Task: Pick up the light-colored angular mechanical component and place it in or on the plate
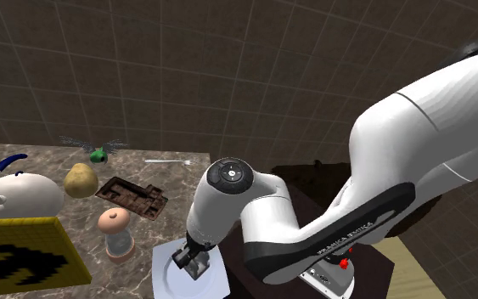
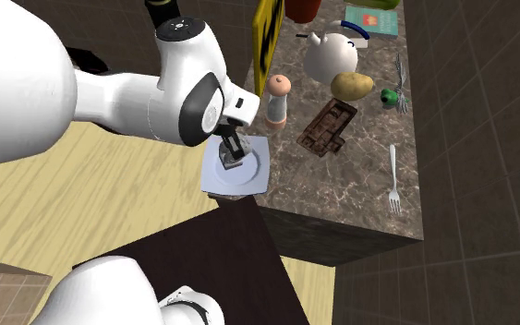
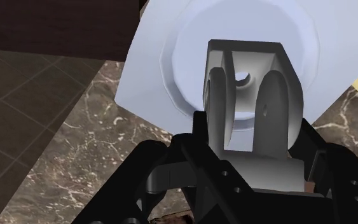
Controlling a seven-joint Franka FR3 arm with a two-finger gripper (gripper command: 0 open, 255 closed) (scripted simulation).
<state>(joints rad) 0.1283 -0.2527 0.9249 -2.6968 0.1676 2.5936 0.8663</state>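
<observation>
One grey bracket (image 3: pixel 250 118), clamped in the gripper (image 1: pixel 193 256), hangs over the plate's (image 1: pixel 164 273) middle at the table's near edge, seemingly just clear, so a release lands it inside.

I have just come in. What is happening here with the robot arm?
The white arm's black gripper is shut on a grey angular component and holds it directly over the round well of the white square plate, at the edge of the marbled table. I cannot tell whether the part touches the plate. It is not released yet.
</observation>
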